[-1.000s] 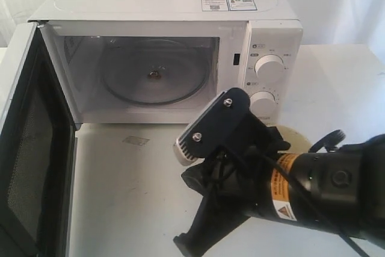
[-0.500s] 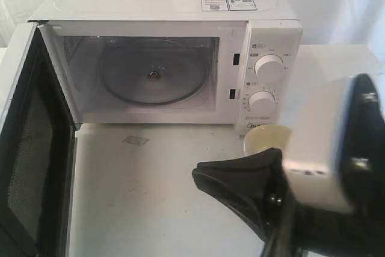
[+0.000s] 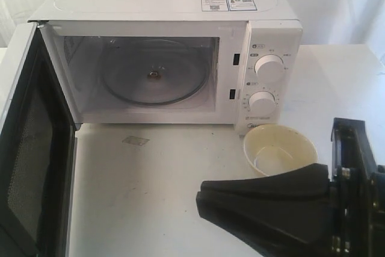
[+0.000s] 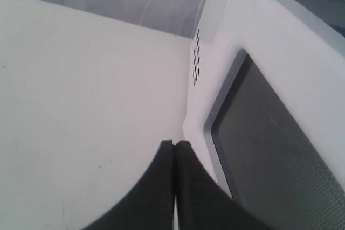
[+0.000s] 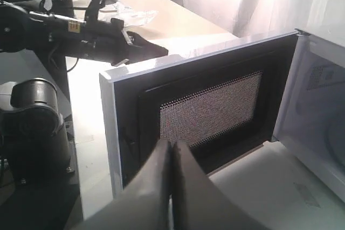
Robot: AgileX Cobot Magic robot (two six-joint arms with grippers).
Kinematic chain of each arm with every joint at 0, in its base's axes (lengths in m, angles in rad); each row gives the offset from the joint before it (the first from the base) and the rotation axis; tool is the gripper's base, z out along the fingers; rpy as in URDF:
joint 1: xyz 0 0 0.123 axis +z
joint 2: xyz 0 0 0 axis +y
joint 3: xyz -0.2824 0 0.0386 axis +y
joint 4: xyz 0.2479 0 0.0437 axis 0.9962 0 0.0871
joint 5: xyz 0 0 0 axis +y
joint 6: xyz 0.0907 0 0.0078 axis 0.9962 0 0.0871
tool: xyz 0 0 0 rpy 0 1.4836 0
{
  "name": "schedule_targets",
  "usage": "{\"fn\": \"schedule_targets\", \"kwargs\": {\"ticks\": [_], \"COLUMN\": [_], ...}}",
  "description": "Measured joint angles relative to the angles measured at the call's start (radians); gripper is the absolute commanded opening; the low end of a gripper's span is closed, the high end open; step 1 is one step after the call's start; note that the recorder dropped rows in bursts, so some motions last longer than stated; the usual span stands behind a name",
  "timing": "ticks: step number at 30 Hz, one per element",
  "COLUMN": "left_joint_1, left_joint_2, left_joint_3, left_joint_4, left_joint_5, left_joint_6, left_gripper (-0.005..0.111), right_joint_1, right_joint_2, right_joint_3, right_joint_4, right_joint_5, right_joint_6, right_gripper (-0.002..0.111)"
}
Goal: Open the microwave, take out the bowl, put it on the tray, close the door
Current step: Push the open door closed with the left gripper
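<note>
The white microwave (image 3: 180, 4) stands with its door (image 3: 30, 148) swung wide to the left. Inside, only the clear glass turntable (image 3: 153, 79) shows. The cream bowl (image 3: 280, 148) sits upright on the table just in front of the knob panel. No tray is in view. My right gripper (image 3: 201, 200) is shut and empty, low at the front right, its tips pointing left, short of the bowl. In the right wrist view it (image 5: 172, 145) faces the door's inner mesh side (image 5: 210, 111). My left gripper (image 4: 174, 144) is shut and empty beside the door's outer face (image 4: 269, 149).
The left arm (image 5: 97, 41) reaches in from behind the open door in the right wrist view. A small pale patch (image 3: 135, 141) lies on the white table (image 3: 150, 197) in front of the microwave. A white curtain hangs behind.
My right arm has swung from the middle of the table down to the front right. The bowl, hidden behind it before, now shows fully in front of the knob panel.
</note>
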Motion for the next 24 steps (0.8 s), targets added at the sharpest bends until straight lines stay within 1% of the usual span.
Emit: {"fn": "schedule_targets", "kwargs": {"ticks": [5,8,12,15,20,21,23,24], "left_joint_1": [0.000,0.000,0.000,0.000,0.000,0.000,0.002,0.003], "left_joint_2": [0.133,0.205,0.292,0.352,0.433,0.449,0.469,0.480], "left_joint_3": [-0.108,-0.145,-0.184,-0.201,-0.206,-0.206,-0.206,-0.206], "left_joint_4": [-0.032,-0.103,-0.259,-0.452,-0.842,-0.955,-1.127,-1.232], "left_joint_5": [0.140,0.163,0.168,0.166,0.177,0.190,0.219,0.248], "left_joint_6": [0.017,0.080,0.222,0.423,0.810,0.925,1.116,1.252], "left_gripper": [0.000,0.000,0.000,0.000,0.000,0.000,0.000,0.000], "right_joint_1": [0.002,0.002,0.002,0.017,0.055,0.060,0.064,0.066], "right_joint_2": [0.000,0.000,0.000,0.000,0.000,0.000,0.000,0.000], "right_joint_3": [0.002,0.002,0.002,0.004,0.006,0.008,0.015,0.017], "right_joint_4": [0.000,0.000,0.000,0.000,0.000,0.000,0.000,0.000], "right_joint_5": [-0.008,-0.021,-0.015,-0.015,-0.021,-0.021,-0.015,-0.009], "right_joint_6": [0.000,-0.002,-0.006,-0.016,-0.030,-0.032,-0.032,-0.032], "right_gripper": [0.000,0.000,0.000,0.000,0.000,0.000,0.000,0.000]}}
